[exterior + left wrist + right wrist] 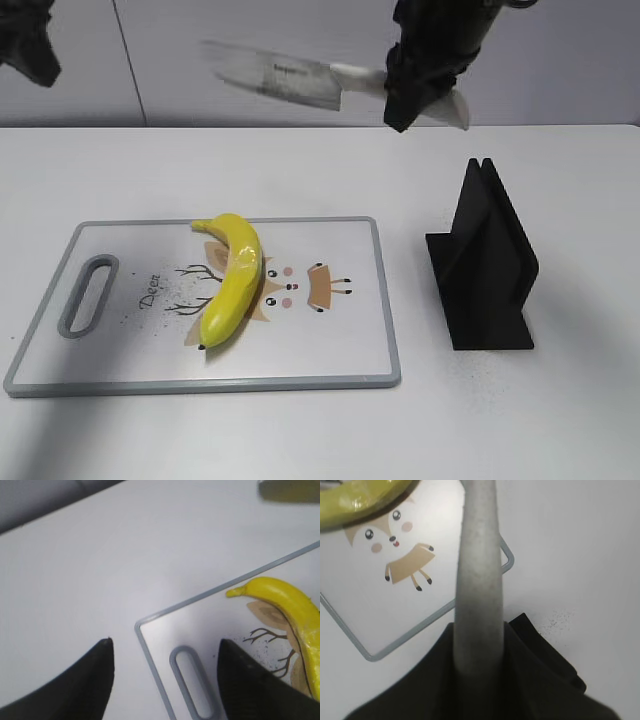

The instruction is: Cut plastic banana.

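Observation:
The plastic banana (234,280) lies on the white cutting board (330,350), curved, near the board's middle; it also shows in the left wrist view (290,600) and at the top edge of the right wrist view (360,500). My right gripper (415,85) is high above the table, shut on the grey handle (480,580) of a knife (275,78) whose blade points left. My left gripper (162,672) is open and empty, raised at the top left, above the board's handle slot (192,685).
A black knife stand (485,265) sits on the white table to the right of the board. The board has a grey rim (200,381) and a deer drawing (300,285).

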### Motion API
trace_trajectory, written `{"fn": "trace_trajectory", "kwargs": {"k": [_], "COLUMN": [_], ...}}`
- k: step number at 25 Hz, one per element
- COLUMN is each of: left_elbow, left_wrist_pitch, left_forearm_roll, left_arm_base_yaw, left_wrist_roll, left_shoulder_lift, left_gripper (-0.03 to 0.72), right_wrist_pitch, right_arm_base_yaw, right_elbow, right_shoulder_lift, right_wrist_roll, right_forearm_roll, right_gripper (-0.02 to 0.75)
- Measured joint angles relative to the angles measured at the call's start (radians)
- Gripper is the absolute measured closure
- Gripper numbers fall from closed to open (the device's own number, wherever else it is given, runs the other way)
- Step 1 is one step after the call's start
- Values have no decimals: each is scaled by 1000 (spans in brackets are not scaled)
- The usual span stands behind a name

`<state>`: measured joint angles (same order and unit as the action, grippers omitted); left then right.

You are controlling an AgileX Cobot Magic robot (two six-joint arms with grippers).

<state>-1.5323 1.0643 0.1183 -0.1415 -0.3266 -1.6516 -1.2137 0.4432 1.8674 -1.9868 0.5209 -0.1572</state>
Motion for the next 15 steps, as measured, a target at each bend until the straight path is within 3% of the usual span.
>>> {"fn": "trace_trajectory", "kwargs": {"k": [2,6,15], "left_elbow": [-2,14,286], "left_wrist_pitch": [101,145,151], "left_forearm_roll": [-24,-36,-39], "left_arm_base_yaw": [27,77,101], "left_wrist_roll": [87,151,162], "left_shoulder_lift": [0,15,242], "left_gripper": [78,82,94], "right_wrist_pitch": [-1,-3,23], "right_arm_base_yaw": [0,0,-13], "right_elbow": [6,-28,-371], "right_shoulder_lift": [14,73,327], "right_wrist_roll": [-107,-303,-656], "right_forearm_roll": [1,-16,77], "right_gripper": [577,577,577]}}
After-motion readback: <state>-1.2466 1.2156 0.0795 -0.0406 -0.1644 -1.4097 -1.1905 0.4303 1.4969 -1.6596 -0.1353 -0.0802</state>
